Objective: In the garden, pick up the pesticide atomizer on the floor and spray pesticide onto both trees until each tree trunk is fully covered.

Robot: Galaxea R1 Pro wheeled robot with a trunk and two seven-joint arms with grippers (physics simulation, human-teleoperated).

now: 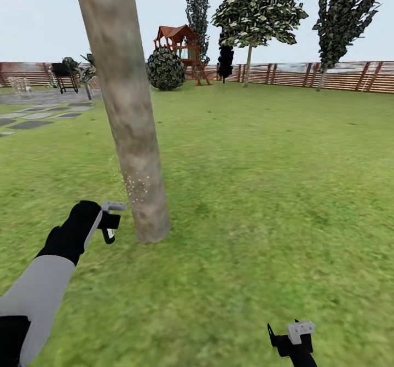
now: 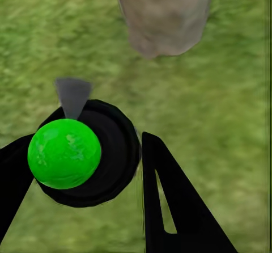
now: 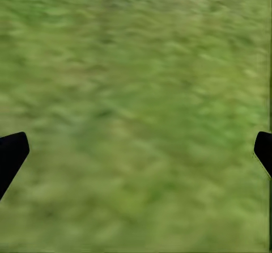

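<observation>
The near tree trunk (image 1: 127, 115) is a thick pale grey-beige column leaning across the left of the head view, its base (image 2: 164, 20) on the grass. Just left of that base my left gripper (image 1: 111, 223) is shut on the pesticide atomizer (image 2: 64, 154), a black round body with a bright green ball top. Its grey nozzle (image 2: 72, 97) points at the trunk. Fine pale droplets (image 1: 137, 183) speckle the trunk low down. A second tree (image 1: 257, 5) with a slim pale trunk stands far back by the fence. My right gripper (image 1: 293, 340) hangs open over bare grass, low at the right.
Lawn (image 1: 262, 181) spreads to a brown slatted fence (image 1: 339, 75). Far back are a red play tower (image 1: 178, 44), a round bush (image 1: 165, 69) and dark narrow trees (image 1: 197, 11). A black grill (image 1: 64, 76) and stone pavers (image 1: 38, 116) lie at the far left.
</observation>
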